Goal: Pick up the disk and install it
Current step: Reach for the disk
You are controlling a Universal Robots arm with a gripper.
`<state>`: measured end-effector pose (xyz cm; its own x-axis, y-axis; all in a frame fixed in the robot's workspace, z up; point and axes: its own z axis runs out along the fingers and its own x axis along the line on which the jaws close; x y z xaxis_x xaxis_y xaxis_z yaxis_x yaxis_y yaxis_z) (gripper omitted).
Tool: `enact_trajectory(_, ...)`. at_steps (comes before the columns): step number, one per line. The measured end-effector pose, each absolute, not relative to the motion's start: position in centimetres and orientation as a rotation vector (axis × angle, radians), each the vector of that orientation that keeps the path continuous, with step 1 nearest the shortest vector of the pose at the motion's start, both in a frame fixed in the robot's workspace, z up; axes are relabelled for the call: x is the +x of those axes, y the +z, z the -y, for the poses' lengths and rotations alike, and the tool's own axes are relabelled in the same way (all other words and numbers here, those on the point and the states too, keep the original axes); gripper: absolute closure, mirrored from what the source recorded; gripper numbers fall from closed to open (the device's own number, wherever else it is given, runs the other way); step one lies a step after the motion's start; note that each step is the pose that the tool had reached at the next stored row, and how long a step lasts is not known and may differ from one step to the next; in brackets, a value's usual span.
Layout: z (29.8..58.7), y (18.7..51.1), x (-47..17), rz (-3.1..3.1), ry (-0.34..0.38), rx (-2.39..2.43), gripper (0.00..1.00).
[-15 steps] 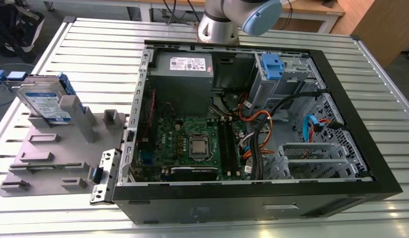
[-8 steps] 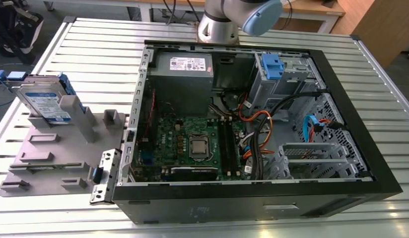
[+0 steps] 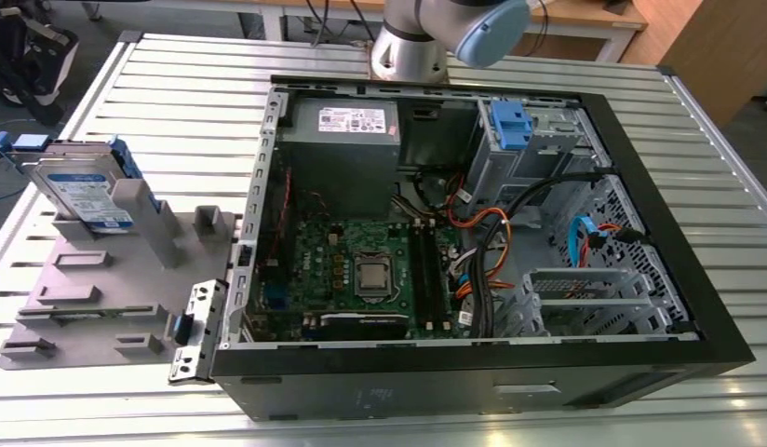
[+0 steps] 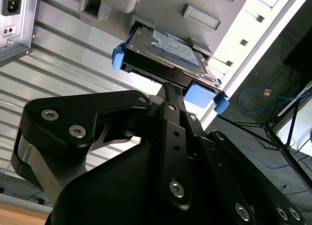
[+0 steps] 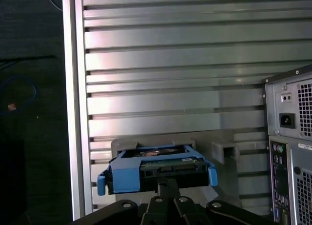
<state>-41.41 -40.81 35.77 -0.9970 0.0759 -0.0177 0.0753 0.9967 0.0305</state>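
Well, the disk point(image 3: 78, 182) stands on edge in a grey holder point(image 3: 111, 279), on the exterior view's left of the computer case point(image 3: 421, 400). The gripper point(image 4: 168, 90) seems closed and empty, aimed at it. I think it is better to open it first and come in straight. The holder posts crowd one side, but above the disk the room is free.

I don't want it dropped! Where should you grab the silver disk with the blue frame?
Probably the free top edge of the silver-grey metal disk in its blue plastic bracket, pinching its two flat faces from above: it stands on edge, lower end in the grey stepped holder.
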Motion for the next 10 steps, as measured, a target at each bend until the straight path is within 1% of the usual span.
enact_trajectory(10,41.82,35.71,-41.50,-3.120,0.045,0.118,0.89)
